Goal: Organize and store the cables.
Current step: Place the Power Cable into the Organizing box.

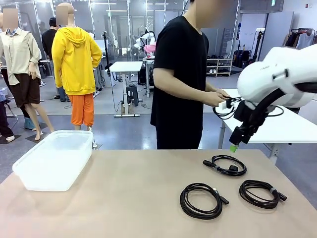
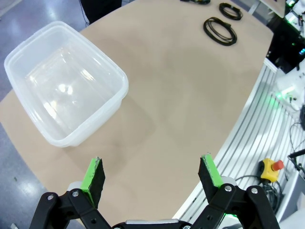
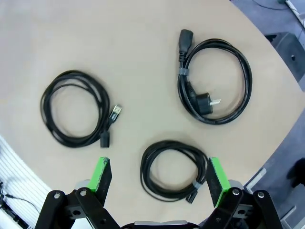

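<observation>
On the left side of the counter (image 1: 124, 198) sat a clear plastic tub (image 1: 49, 181). The robot's left hand (image 2: 151, 160) hung over the near edge of the counter, close to the tub, with its two green fingers wide apart and nothing between them. More to the right, three black cables lay flat on the counter, each wound in a round ring, and none touched another. The first coil (image 3: 47, 102) had a small flat plug at its end. Past it, nearer the far edge, lay the power cord (image 3: 243, 90), which had a big round plug and a tie around it. A person in a black shirt stood at the far side, and the person's hands (image 1: 218, 96) held one more black cable (image 1: 224, 113) up in the air. The robot's right hand (image 1: 234, 145) hung above the counter with its fingers wide apart, not touching anything. Under it lay the last coil (image 3: 147, 171), which had a small tie.
</observation>
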`<state>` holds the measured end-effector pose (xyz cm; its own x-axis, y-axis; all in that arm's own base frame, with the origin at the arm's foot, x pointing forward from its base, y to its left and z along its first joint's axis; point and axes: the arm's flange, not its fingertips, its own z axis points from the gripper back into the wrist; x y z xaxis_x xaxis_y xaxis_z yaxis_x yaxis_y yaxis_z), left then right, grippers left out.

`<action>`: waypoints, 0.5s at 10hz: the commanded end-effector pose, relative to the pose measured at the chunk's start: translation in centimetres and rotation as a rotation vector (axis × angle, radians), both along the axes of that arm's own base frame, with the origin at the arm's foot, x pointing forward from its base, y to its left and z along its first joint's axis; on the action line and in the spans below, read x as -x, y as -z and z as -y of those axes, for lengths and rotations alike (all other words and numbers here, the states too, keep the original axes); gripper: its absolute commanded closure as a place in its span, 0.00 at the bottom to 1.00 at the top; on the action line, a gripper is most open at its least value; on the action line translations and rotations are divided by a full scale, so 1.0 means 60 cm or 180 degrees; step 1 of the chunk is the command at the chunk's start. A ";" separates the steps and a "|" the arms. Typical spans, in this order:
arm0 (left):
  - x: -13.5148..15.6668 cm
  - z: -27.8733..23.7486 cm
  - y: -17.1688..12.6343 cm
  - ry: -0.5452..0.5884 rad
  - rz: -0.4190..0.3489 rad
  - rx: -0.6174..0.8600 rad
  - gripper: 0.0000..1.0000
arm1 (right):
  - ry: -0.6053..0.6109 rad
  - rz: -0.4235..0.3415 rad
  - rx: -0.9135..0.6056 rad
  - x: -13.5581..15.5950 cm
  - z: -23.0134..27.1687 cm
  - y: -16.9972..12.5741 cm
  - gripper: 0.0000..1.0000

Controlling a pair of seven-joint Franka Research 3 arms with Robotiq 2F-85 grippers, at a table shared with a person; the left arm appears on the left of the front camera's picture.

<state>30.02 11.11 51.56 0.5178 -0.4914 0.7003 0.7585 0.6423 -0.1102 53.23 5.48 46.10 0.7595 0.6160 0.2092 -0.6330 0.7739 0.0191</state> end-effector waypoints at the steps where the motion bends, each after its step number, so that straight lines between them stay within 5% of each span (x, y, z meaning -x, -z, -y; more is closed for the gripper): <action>1: 0.000 -0.001 0.001 0.0053 0.0020 0.0027 0.00 | 0.0142 0.0093 0.0164 -0.034 -0.023 0.025 0.00; 5: 0.000 -0.001 0.001 0.0053 0.0020 0.0027 0.00 | 0.0214 0.0194 0.0224 -0.062 -0.055 0.087 0.00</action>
<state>30.02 11.11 51.55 0.5179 -0.4914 0.7002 0.7585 0.6423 -0.1103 56.56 8.40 40.79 0.7665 0.6044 0.2171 -0.6097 0.7911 -0.0495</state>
